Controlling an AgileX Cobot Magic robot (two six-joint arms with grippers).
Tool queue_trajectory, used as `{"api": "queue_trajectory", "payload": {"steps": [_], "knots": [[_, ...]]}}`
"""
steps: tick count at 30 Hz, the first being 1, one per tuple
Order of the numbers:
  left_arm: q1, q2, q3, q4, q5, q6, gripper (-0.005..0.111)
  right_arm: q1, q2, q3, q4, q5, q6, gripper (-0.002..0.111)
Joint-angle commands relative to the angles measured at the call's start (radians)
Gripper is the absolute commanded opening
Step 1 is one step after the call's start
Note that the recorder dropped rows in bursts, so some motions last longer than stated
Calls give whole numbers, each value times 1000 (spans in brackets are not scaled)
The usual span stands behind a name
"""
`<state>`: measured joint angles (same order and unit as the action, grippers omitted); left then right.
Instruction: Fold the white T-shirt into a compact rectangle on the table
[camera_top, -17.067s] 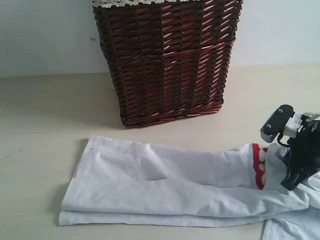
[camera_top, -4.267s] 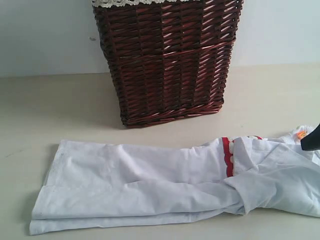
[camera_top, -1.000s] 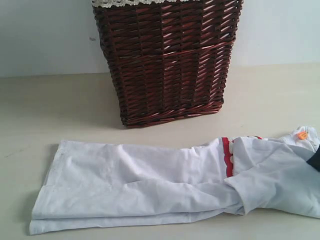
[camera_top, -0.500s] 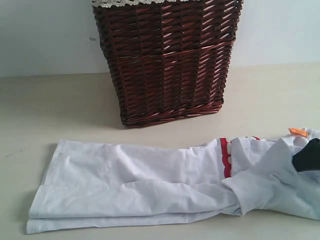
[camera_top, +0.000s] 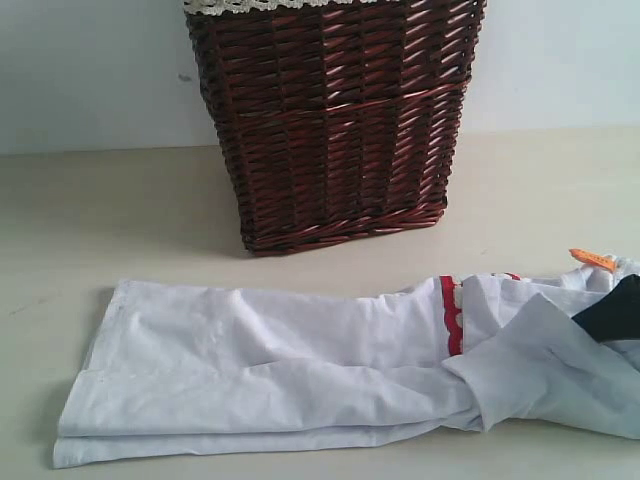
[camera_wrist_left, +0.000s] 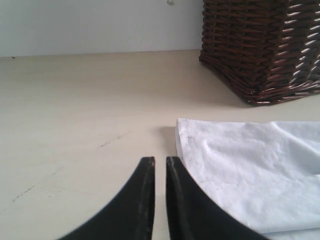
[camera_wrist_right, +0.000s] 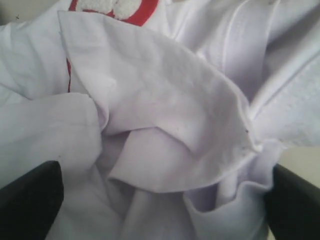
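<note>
The white T-shirt lies on the table as a long folded band, with a red-edged letter showing near its right end. That end is bunched, with a flap turned over. My right gripper is open. Its black fingers stand wide apart on either side of the crumpled white cloth. In the exterior view only a dark part of it shows at the right edge. My left gripper is slightly open and holds nothing. It sits raised over bare table beside the shirt's left corner.
A tall dark brown wicker basket with white lace trim stands behind the shirt, near the back wall. An orange tag sticks up from the shirt's right end. Bare table stretches left of the shirt.
The right gripper's dark finger has turned and risen over the shirt's bunched end. The flap and orange tag there have shifted slightly. The left gripper shows no change.
</note>
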<state>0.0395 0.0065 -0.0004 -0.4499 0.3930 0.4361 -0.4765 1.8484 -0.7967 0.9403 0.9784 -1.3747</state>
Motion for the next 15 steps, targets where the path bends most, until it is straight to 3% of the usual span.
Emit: {"api": "queue_trajectory", "payload": {"steps": [1,15], "knots": [[-2,-7,0,-1,-5,1,11,0,-10,6,56,19,-14,105],[-2,-7,0,-1,-5,1,11,-6,-13,2,41,30,-25,105]]}}
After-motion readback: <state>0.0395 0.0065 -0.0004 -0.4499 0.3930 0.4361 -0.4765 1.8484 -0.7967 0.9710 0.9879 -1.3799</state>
